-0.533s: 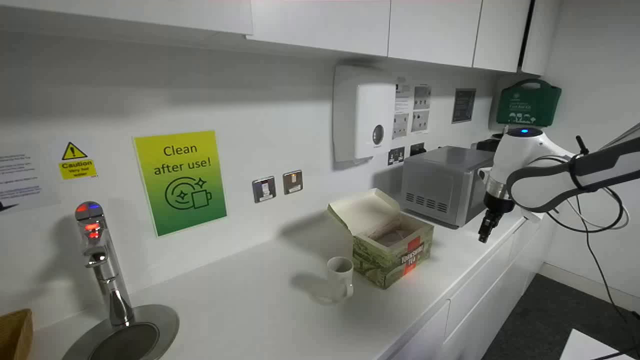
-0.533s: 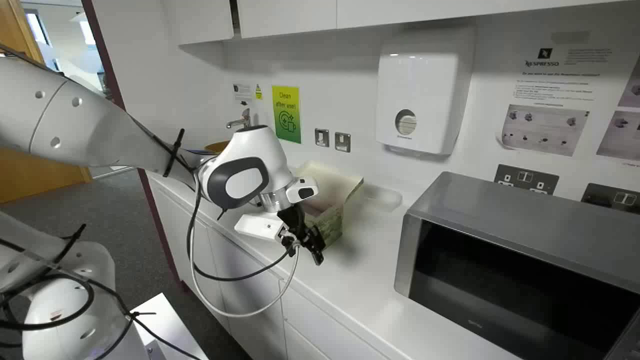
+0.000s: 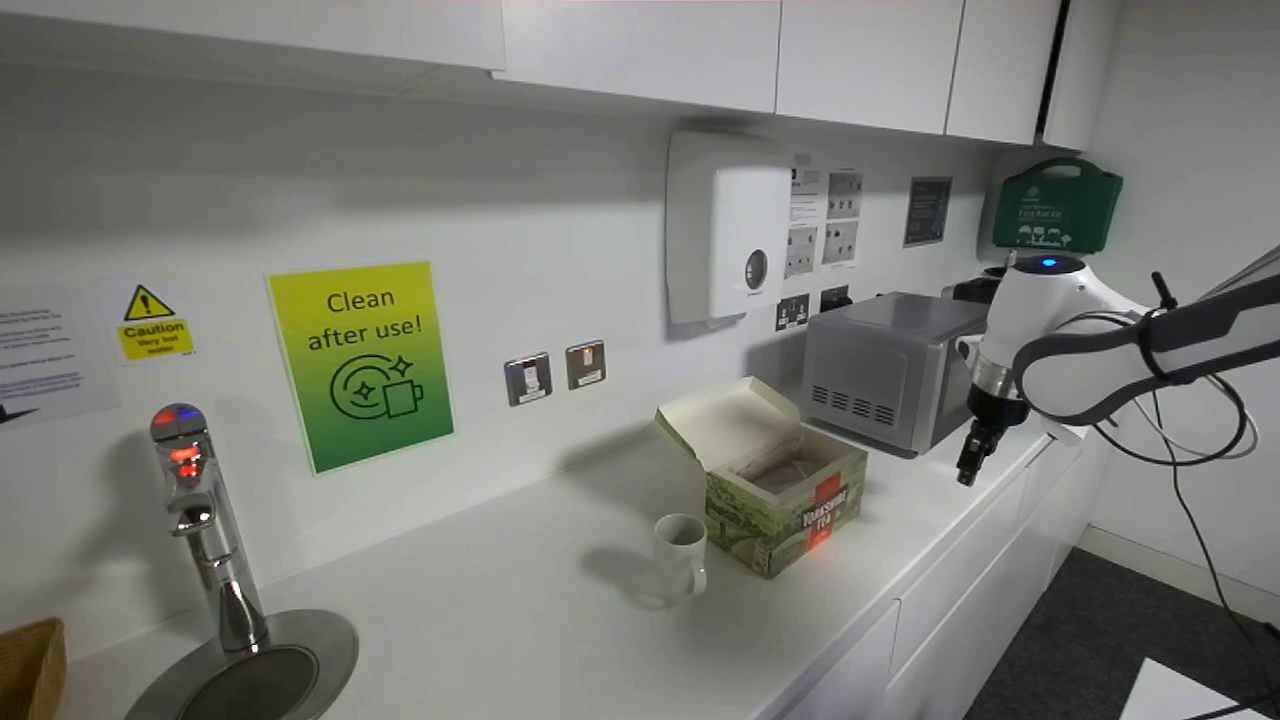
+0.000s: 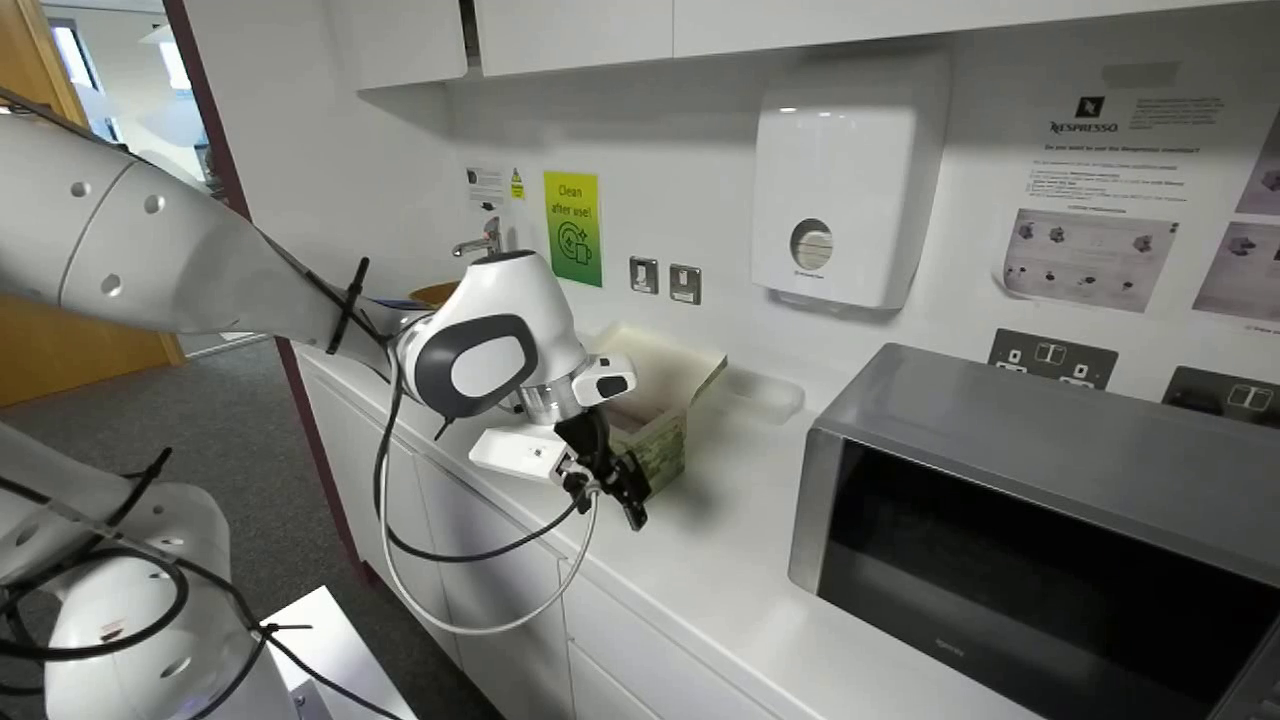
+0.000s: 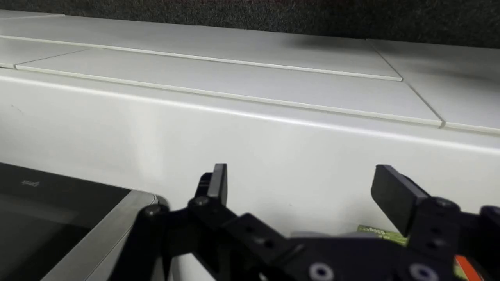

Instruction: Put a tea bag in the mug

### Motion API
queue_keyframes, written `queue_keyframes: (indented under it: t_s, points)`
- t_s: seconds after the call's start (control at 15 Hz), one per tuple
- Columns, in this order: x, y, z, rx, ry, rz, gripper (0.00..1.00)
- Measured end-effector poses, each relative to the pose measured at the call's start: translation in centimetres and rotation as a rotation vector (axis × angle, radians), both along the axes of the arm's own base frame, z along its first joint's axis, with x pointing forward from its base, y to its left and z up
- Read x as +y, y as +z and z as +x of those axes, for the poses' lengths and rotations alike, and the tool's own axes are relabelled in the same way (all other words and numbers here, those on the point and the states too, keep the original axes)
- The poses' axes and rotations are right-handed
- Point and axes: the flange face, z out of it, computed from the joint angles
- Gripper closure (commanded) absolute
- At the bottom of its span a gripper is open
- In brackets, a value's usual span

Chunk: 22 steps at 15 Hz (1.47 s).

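Observation:
The small white mug point(image 3: 680, 555) stands upright on the counter, handle toward the front, beside the tea box. The arm and box hide it in an exterior view, and it is out of the wrist view. The cardboard tea box point(image 3: 785, 510) has its lid up; its side also shows in an exterior view point(image 4: 662, 460) and its corner in the wrist view point(image 5: 381, 232). No separate tea bag can be made out in its dim inside. My gripper point(image 3: 967, 476) hangs above the counter between box and microwave, pointing down point(image 4: 630, 500). In the wrist view my gripper point(image 5: 300, 171) is wide open and empty.
The grey microwave point(image 4: 1000, 580) stands on the counter on the side of my gripper away from the box; it shows in the wrist view point(image 5: 43, 218). The counter's front edge point(image 5: 250, 114) runs nearby. A tap point(image 3: 215, 540) and drain lie beyond the mug. A towel dispenser point(image 4: 850, 190) hangs above.

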Motion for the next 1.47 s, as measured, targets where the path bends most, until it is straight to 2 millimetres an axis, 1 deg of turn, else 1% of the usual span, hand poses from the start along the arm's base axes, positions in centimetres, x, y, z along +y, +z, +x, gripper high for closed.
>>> queue_keyframes:
  t_s: [0.13, 0.27, 0.47, 0.67, 0.87, 1.07, 1.27, 1.47]
  points:
    - [0.2, 0.0, 0.1, 0.000, 0.001, 0.003, 0.00]
    - [0.8, 0.0, 0.4, -0.005, 0.004, 0.018, 0.00]
    - [3.3, 0.7, 1.5, -0.032, 0.019, 0.076, 0.00]
    - [6.4, 2.6, 3.2, -0.063, 0.043, 0.136, 0.00]
    - [8.7, 5.0, 5.1, -0.078, 0.057, 0.192, 0.00]
    - [10.1, 6.9, 7.4, -0.077, 0.053, 0.248, 0.00]
    - [10.8, 7.5, 10.2, -0.085, 0.039, 0.270, 0.00]
    - [11.9, 7.0, 12.8, -0.074, 0.018, 0.269, 0.00]
